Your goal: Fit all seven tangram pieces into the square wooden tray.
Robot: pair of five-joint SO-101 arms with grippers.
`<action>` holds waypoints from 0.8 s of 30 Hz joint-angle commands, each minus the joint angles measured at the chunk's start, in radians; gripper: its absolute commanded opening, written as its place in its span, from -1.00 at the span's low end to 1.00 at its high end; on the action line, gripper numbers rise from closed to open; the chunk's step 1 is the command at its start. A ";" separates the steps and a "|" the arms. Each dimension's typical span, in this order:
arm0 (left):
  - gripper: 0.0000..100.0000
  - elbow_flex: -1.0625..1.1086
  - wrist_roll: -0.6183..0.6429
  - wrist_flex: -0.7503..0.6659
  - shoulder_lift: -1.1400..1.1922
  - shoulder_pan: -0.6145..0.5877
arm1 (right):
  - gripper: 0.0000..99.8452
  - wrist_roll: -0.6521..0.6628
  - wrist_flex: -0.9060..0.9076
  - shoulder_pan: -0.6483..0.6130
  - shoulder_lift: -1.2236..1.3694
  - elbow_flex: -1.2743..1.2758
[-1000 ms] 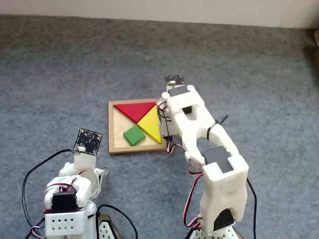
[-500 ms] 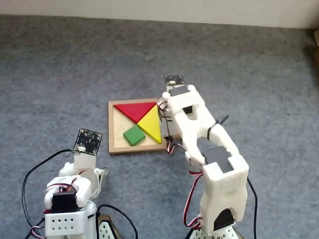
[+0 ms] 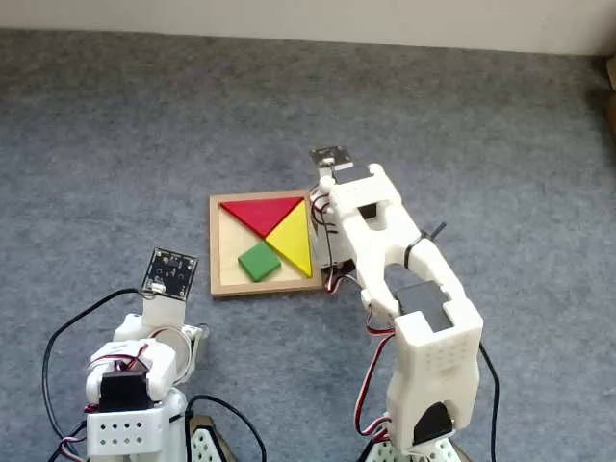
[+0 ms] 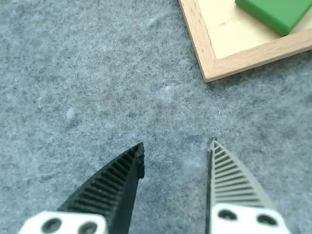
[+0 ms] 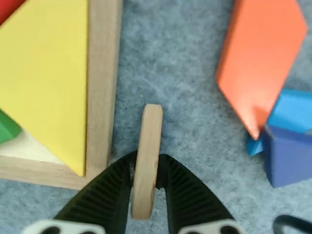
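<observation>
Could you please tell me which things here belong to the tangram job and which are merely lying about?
Job: wooden tray; red triangle; yellow triangle; green square; wooden piece in right gripper; orange parallelogram; blue piece.
Lying about: grey carpet; black cables.

Square piece (image 3: 258,261) in tray (image 3: 215,245), near front; triangle (image 3: 260,214) behind it; parallelogram (image 5: 261,63) on carpet (image 3: 115,144) beyond tray's right rim.

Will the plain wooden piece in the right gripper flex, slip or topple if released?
Probably rigid: the wooden piece looks solid. It is thin and held edge-on in the right gripper, so it would likely topple flat onto the carpet. The ribbed fingers should limit slipping.
</observation>
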 commanded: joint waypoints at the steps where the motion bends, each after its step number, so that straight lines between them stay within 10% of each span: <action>1: -0.57 0.019 0.006 0.006 -0.042 -0.005 | -0.99 0.091 -0.001 0.025 -0.093 -0.048; 24: -0.57 0.019 0.006 0.006 -0.042 -0.005 | -0.99 0.865 -0.008 -0.104 -0.317 0.008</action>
